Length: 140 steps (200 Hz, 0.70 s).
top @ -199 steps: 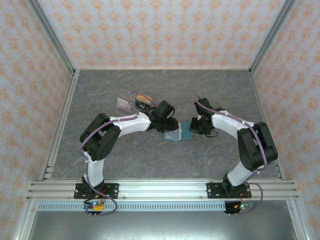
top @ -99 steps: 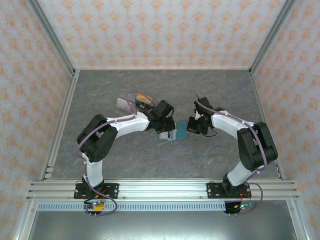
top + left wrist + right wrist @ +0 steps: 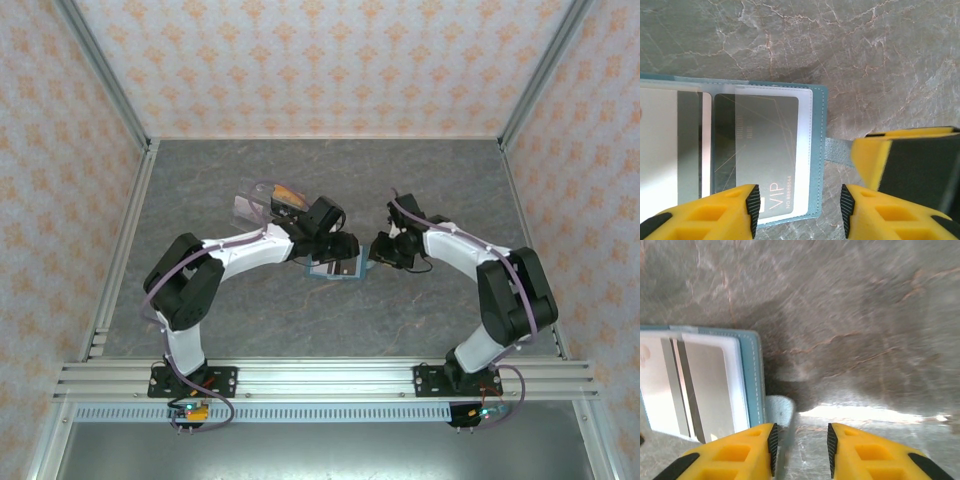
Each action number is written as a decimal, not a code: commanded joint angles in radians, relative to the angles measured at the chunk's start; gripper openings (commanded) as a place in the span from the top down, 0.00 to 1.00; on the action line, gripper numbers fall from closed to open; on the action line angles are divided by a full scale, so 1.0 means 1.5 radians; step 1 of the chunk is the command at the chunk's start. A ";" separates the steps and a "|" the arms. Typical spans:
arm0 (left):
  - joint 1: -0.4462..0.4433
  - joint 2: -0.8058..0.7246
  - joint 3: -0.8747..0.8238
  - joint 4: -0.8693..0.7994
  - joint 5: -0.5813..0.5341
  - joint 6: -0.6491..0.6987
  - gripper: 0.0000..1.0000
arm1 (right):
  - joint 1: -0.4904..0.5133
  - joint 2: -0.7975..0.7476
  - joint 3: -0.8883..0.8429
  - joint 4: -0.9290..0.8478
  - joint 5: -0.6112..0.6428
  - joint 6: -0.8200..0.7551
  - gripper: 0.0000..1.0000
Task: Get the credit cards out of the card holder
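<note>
From above, the card holder (image 3: 333,270) lies open on the grey marbled table (image 3: 250,320), between the wrists of the two arms. The left gripper (image 3: 345,250) hangs over the holder's far edge and the right gripper (image 3: 372,254) sits just beside its right edge. In this view both sets of jaws are too small to judge. Well apart from the holder, beyond it and to its left, a clear tray (image 3: 255,205) holds an orange-brown card (image 3: 288,194). In the left wrist view the card holder (image 3: 819,150) is spread flat with its teal border showing. A grey credit card (image 3: 760,150) marked VIP sits behind a clear sleeve in the pocket nearest that border, and a pale credit card (image 3: 660,145) fills the pocket next to it. The left gripper (image 3: 800,210) has its jaws spread and pinches nothing. One fingertip is over the grey card's lower edge and the other is over bare table just past the holder's border. A closing tab (image 3: 837,150) sticks out from that border toward a yellow and black finger (image 3: 910,170) of the right gripper, close beside the holder. The right wrist view is blurred. The card holder (image 3: 754,375) lies at the lower left with pale cards (image 3: 705,385) in its sleeves. The right gripper (image 3: 801,447) has its jaws parted, with bare table between them. The closing tab (image 3: 779,412) lies against the inner side of the finger nearer the holder, perhaps touching it, though the blur leaves that unclear.
</note>
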 commanded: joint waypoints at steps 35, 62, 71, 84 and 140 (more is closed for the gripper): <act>0.007 0.004 0.013 -0.024 -0.034 0.006 0.49 | -0.011 -0.066 -0.009 -0.005 0.050 0.015 0.67; 0.023 -0.012 -0.010 -0.029 -0.061 -0.001 0.52 | -0.004 -0.075 -0.001 0.001 0.005 0.010 0.67; 0.028 -0.014 -0.015 -0.028 -0.060 -0.003 0.54 | 0.003 -0.078 0.005 -0.003 0.007 0.009 0.70; 0.030 -0.011 -0.017 -0.028 -0.060 -0.004 0.57 | 0.015 -0.084 0.014 -0.009 0.021 0.012 0.71; 0.036 0.016 -0.016 -0.028 -0.060 -0.013 0.69 | 0.095 -0.074 0.054 -0.029 0.096 0.022 0.73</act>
